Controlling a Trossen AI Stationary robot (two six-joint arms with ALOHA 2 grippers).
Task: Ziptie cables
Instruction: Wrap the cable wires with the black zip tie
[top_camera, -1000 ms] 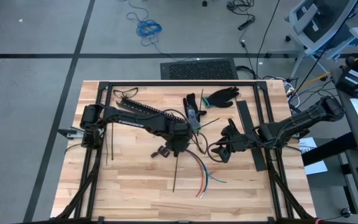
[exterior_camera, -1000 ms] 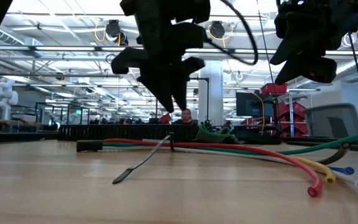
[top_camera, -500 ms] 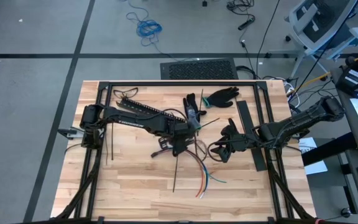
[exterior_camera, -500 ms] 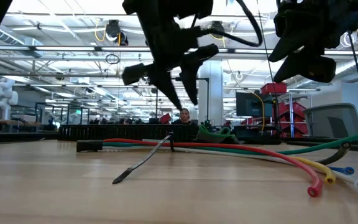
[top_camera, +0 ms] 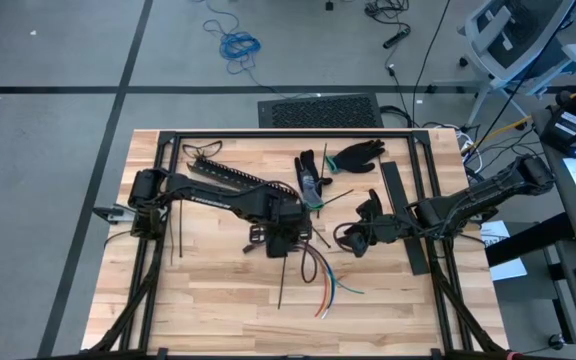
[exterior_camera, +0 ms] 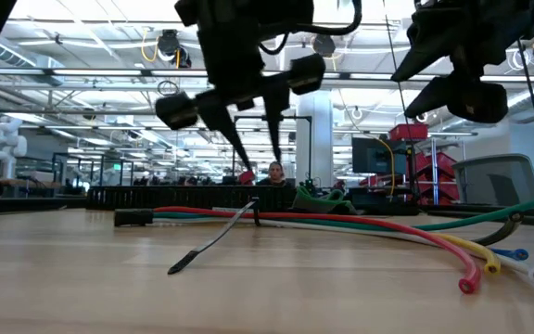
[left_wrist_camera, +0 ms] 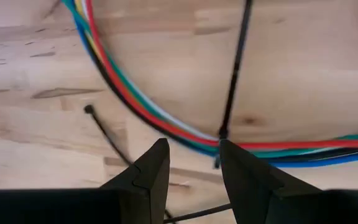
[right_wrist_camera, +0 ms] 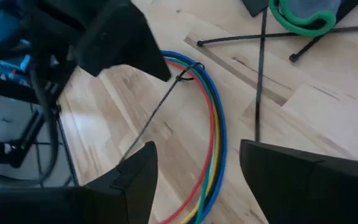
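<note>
**A:** Where did the left gripper [top_camera: 286,243] sit?

**B:** Over the middle of the table [top_camera: 208,290], hanging just above the cables [left_wrist_camera: 142,109]. In the low view it hovered clear of the wood, fingers pointing down. Its jaws stood partly apart with nothing between them; the left wrist view showed bare wood and the bundle through the gap.

**A:** And the cables themselves?

**B:** They lay flat on the table in a curved bundle of red, green, blue, white and orange, running from under the left gripper toward the near edge, where the loose ends [exterior_camera: 489,264] fanned out. One ziptie [left_wrist_camera: 234,74] crossed the bundle right by the left fingers [left_wrist_camera: 148,177] and seemed to wrap it there; I couldn't tell how tightly.

**A:** Other zipties?

**B:** A few. A couple lay crossed near a green ring [right_wrist_camera: 303,15] in the right wrist view, and another sat beside the bundle [left_wrist_camera: 104,134].

**A:** The right gripper [top_camera: 356,240]?

**B:** Just right of the bundle, raised off the table, jaws about half open and empty.

**A:** Anything else?

**B:** A black glove [top_camera: 356,153] and a slotted rail [top_camera: 233,174] toward the far side.
</note>
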